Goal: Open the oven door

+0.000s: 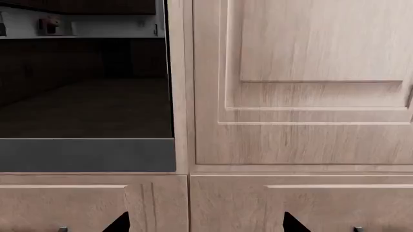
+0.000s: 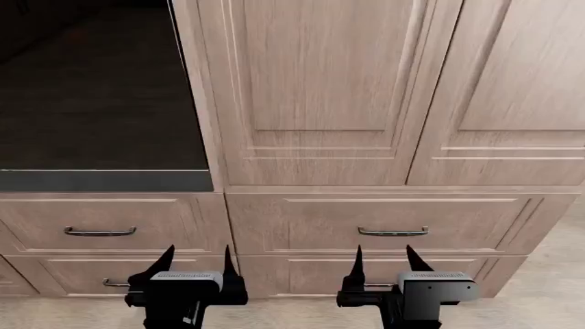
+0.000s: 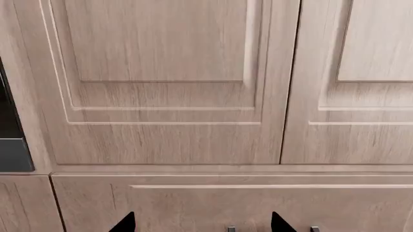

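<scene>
Dark glass oven door (image 2: 96,96) upper left of head view; your left gripper (image 2: 196,260) and right gripper (image 2: 384,260) both spread, empty, low by drawers (image 2: 274,219).

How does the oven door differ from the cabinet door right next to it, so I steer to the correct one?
The oven door is dark, glossy glass that mirrors the room; the cabinet door is pale wood grain. The oven door has a flat grey strip along its lower edge; the cabinet door has a raised moulded panel. The oven door sits left of the cabinet door, nearer the left gripper. Both are closed, above the drawers, with no handle in view.
</scene>
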